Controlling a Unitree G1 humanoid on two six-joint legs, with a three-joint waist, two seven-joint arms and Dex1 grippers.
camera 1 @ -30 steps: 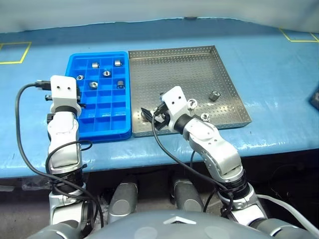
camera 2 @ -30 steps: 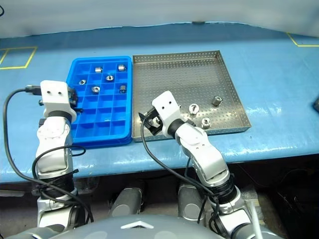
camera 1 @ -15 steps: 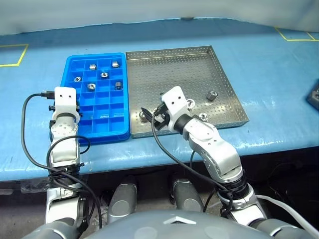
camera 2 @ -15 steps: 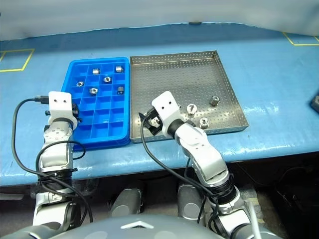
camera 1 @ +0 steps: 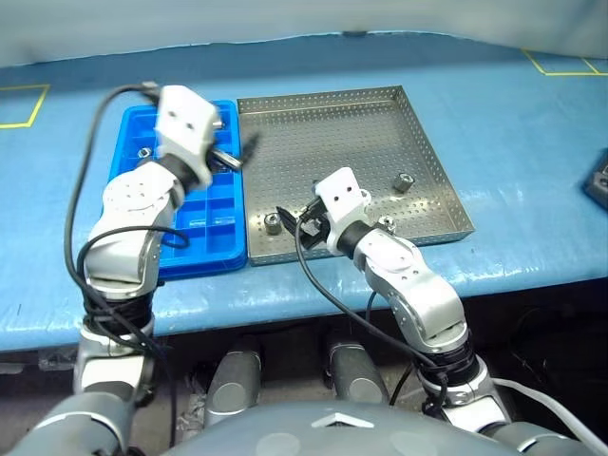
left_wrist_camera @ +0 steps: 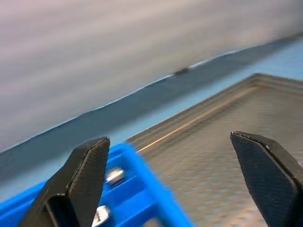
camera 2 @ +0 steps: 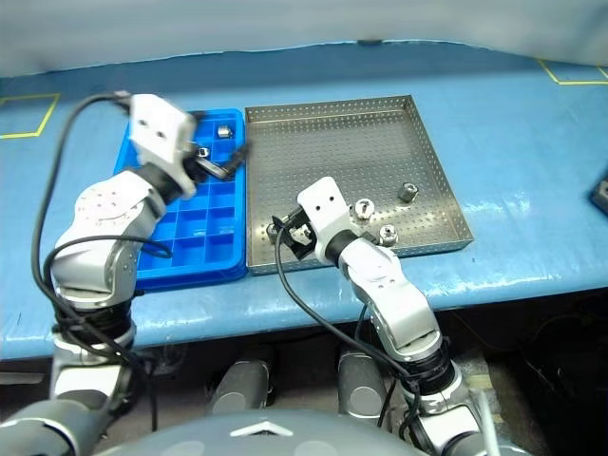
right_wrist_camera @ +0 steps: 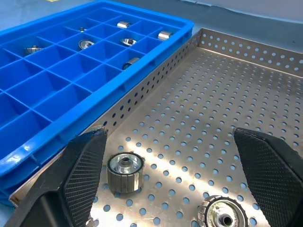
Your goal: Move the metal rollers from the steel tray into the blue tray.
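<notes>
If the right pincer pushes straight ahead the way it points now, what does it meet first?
Most likely the roller lying on the steel tray just ahead of the right pincer, by one finger; depth is uncertain. Beyond it stands the rim shared with the blue tray.

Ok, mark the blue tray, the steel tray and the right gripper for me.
blue tray (right_wrist_camera: pixel 28 156): right wrist view, on its near rim.
steel tray (camera 1: pixel 332 96): left eye view, on its far rim.
right gripper (right_wrist_camera: pixel 175 179): right wrist view, midway between its open fingertips.
</notes>
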